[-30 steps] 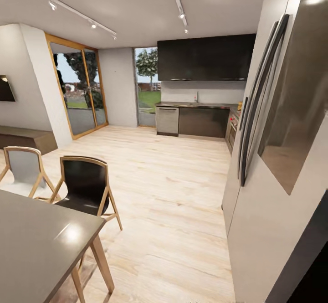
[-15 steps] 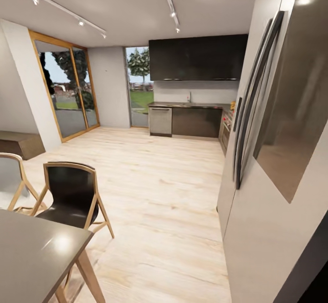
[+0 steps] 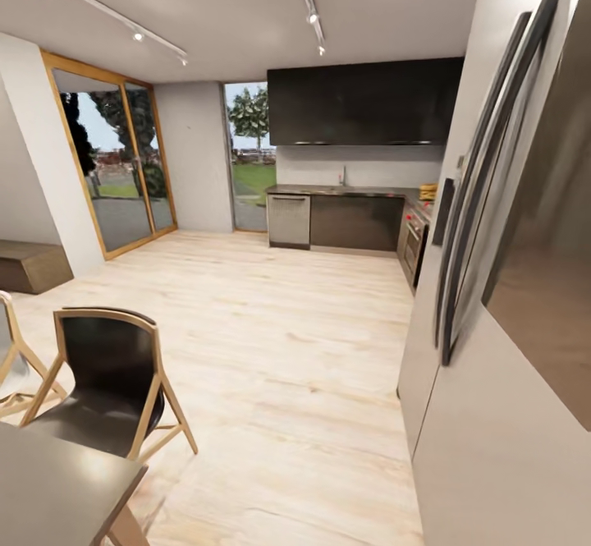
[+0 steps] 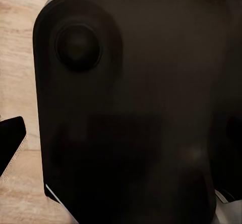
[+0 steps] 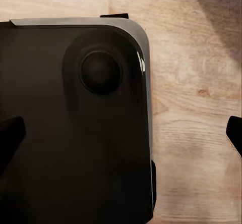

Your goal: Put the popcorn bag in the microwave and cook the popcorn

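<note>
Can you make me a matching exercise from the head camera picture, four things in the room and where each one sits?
Things:
1. black chair
2. refrigerator
3. glass sliding doors
4. dark wall cabinets

Places:
A. along the right edge, close to the camera
B. high on the far wall, above the countertop
C. left wall, wood-framed
D. lower left, beside the grey table

Pairs: 1-D, 2-A, 3-C, 4-B

Black base with rounded corners showing under the wrists, thin silver rim catching light, round raised knob sitting near each corner, dark fingertips peeking in
</note>
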Tool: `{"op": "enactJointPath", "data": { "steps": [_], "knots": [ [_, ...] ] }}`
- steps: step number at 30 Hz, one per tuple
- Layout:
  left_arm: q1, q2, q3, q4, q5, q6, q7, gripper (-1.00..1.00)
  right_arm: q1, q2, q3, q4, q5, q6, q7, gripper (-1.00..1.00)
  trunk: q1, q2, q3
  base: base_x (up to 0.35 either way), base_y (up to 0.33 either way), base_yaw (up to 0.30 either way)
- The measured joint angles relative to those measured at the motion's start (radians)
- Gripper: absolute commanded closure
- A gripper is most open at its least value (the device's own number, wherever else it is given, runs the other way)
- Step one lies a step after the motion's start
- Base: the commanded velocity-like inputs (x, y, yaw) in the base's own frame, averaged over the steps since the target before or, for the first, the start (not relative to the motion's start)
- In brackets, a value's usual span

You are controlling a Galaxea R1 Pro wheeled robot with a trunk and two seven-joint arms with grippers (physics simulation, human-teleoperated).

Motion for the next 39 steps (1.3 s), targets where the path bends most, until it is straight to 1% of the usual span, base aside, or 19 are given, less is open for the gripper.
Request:
{"op": "enactJointPath", "data": {
  "steps": [16,23,39],
  "knots": [
    [0.000,0.000,0.000,0.000,0.000,0.001,0.000,-1.00,0.000,0.000,0.000,0.000,0.000,-0.001,0.000,-1.00,0.000,0.000,0.000,0.322,0.000,-0.001],
    [0.000,0.000,0.000,0.000,0.000,0.000,0.000,-1.00,0.000,0.000,0.000,0.000,-0.001,-0.001,0.000,-1.00,0.000,0.000,0.000,0.322,0.000,-0.165],
    [0.000,0.000,0.000,0.000,0.000,0.000,0.000,-1.00,0.000,0.000,0.000,0.000,-0.001,-0.001,0.000,-1.00,0.000,0.000,0.000,0.322,0.000,-0.005]
  ]
}}
